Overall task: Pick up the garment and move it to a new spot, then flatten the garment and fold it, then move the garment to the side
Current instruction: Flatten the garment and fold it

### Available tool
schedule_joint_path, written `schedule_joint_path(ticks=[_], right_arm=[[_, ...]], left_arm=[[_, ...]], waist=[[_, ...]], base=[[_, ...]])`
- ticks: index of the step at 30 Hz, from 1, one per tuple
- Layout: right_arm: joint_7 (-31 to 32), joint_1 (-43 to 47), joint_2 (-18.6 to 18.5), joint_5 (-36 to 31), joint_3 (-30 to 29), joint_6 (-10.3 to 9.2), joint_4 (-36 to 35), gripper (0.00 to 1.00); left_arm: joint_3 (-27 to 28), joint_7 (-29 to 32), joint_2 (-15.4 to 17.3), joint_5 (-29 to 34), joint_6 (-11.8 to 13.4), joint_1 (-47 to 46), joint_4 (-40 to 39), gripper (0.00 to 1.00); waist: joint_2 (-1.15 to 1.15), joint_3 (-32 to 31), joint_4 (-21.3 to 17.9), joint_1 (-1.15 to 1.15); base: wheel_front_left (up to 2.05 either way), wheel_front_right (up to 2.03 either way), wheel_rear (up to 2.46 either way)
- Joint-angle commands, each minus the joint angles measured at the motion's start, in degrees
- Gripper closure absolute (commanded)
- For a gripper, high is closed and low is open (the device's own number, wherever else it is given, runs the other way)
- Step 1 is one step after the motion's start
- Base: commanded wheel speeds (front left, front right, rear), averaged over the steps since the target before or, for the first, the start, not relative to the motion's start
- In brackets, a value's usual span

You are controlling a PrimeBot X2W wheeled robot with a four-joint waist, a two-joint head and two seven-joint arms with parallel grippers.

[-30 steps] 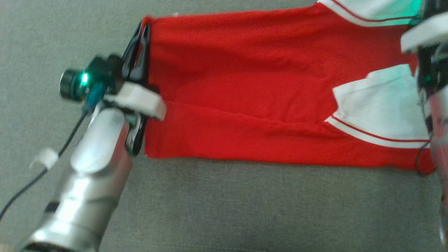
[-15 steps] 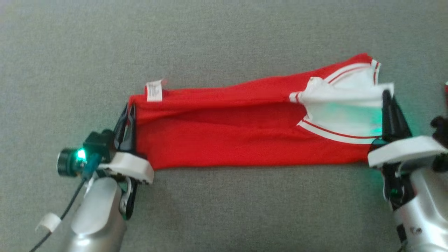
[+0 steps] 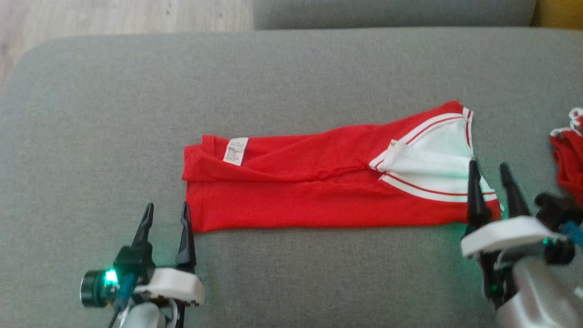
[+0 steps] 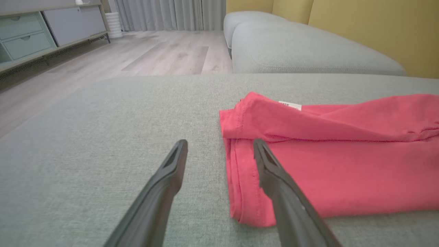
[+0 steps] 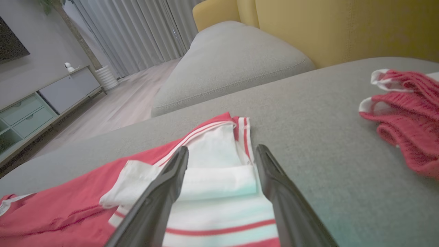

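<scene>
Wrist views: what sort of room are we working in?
Probably a home living room: the red garment lies on a grey sofa with yellow back cushions, near long curtains and a low drawer cabinet.

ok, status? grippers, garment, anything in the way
Left gripper open, right gripper open, nothing held. Red garment folded long, lying on cushion. Second red piece off right, apart.

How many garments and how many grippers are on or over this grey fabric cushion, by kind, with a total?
Red fabric garments with white trim: 2 (long folded garment, crumpled garment on the right)
Dark two-fingered grippers: 2 (left gripper, right gripper, both open)
Total: 4
</scene>
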Motion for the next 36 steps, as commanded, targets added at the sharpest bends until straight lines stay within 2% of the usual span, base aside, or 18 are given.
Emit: schedule_joint_path(ticks=[1, 8, 16, 24, 28, 36], right_arm=[[-0.72, 0.45, 0.55, -0.80, 0.97, -0.04, -1.08, 0.00], [-0.77, 4.03, 2.59, -2.91, -0.67, -0.04, 0.19, 0.00], [-0.70, 4.25, 3.01, -3.79, -1.18, -0.04, 2.01, 0.00], [3.54, -4.31, -1.24, -6.75, -2.12, -0.04, 6.49, 0.00], [7.10, -9.04, -3.21, -8.45, -3.15, -0.04, 10.87, 0.00], [12.22, -11.93, -2.78, -7.67, -2.44, -0.04, 19.40, 0.00]], left_arm=[[2.37, -0.47, 0.34, 0.55, 0.46, -0.39, -2.58, 0.00], [2.38, -0.47, -0.76, 2.35, -0.06, 5.80, -7.75, 0.00], [0.89, -0.47, -1.11, 2.88, -0.24, 8.08, -10.17, 0.00], [-1.91, -0.47, -1.15, 0.31, -0.18, 5.91, -9.73, 0.00], [-3.63, -0.47, -1.15, -1.20, 0.14, 4.06, -8.78, 0.00], [-4.51, -0.47, -1.15, -3.92, 0.99, 2.57, -7.95, 0.00]], waist=[[0.00, -1.77, 0.76, 0.01], [0.00, -5.05, 1.82, 0.01], [0.00, -5.53, 2.28, 0.01], [0.00, -0.61, 2.98, 0.01], [0.00, 2.17, 3.81, 0.01], [0.00, 4.05, 4.99, 0.01]], base=[[0.00, 0.00, 0.00], [0.00, 0.00, 0.00], [0.00, 0.00, 0.00], [0.00, 0.00, 0.00], [0.00, 0.00, 0.00], [0.00, 0.00, 0.00]])
